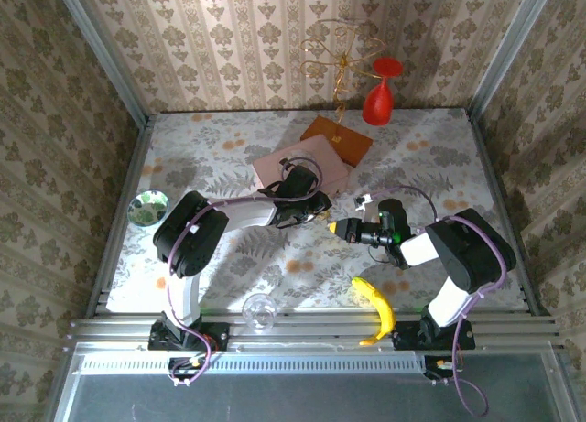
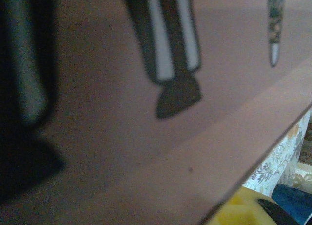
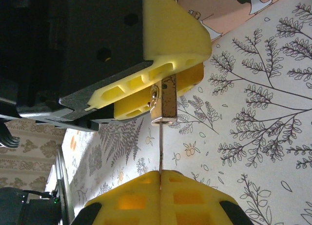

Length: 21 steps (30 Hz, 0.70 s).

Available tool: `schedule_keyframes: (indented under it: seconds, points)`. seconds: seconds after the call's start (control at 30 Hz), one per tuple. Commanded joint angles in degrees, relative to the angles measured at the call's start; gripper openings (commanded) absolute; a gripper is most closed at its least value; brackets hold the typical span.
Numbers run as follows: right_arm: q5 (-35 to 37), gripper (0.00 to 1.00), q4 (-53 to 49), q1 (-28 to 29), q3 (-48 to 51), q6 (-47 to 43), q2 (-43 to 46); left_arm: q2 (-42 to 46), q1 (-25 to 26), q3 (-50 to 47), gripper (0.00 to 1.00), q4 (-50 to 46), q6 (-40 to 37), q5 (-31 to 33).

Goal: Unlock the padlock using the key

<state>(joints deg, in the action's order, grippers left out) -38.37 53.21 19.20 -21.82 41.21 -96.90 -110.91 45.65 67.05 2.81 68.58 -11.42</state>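
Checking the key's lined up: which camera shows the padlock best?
Right wrist view: the padlock is close and sharp, held by the left gripper's yellow fingers, the key meeting its lower end. In the top external view it is too small to make out. The left wrist view is blurred, facing the pink box.

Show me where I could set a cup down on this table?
Free: the far-left corner between silver bowl and pink box, and the far-right side past the wooden base. Crowded: the middle, where left gripper and right gripper meet beside the box.
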Motion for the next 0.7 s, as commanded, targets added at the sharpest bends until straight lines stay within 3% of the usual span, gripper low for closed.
schedule_keyframes:
  seconds: [0.0, 0.33, 0.67]
  points:
    - [-1.8, 0.0, 6.8, -0.7, -1.9, 2.9, -2.3, 0.8, -0.6, -1.3, 0.04, 1.4, 2.1, -3.1]
    - [-4.0, 0.0, 15.9, -1.9, -2.7, 8.5, -6.9, 1.1, -0.6, -2.1, 0.03, 1.8, 1.6, -4.4]
    - [-3.6, 0.0, 11.4, -3.6, -2.0, 7.2, -3.2, 1.1, -0.7, -2.7, 0.0, 2.0, 1.4, -5.0]
